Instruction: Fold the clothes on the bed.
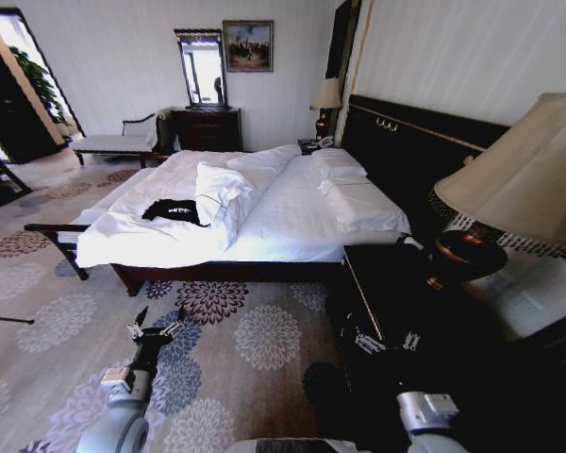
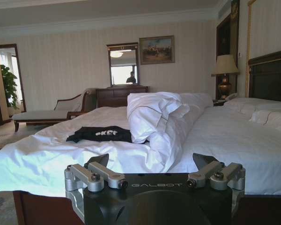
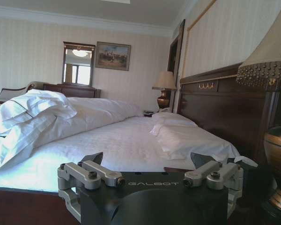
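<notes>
Your black T-shirt (image 1: 176, 210) lies crumpled near the foot edge of the bed (image 1: 292, 236), beside the bunched duvet (image 1: 222, 193). Both grippers, left (image 1: 153, 330) and right (image 1: 385, 342), hang open, the left over floral carpet (image 1: 245, 340) and the right at the dark nightstand, well short of the bed's side edge.

Carpet (image 1: 255, 330): you see a floral pattern.
Lamp (image 1: 519, 179): beside you, on the dark nightstand (image 1: 396, 283).
Far wall: a mirror (image 2: 122, 65) over a dresser (image 2: 119, 96), a painting (image 2: 156, 49) next to it.
Bench (image 1: 113, 142): near the dresser.
</notes>
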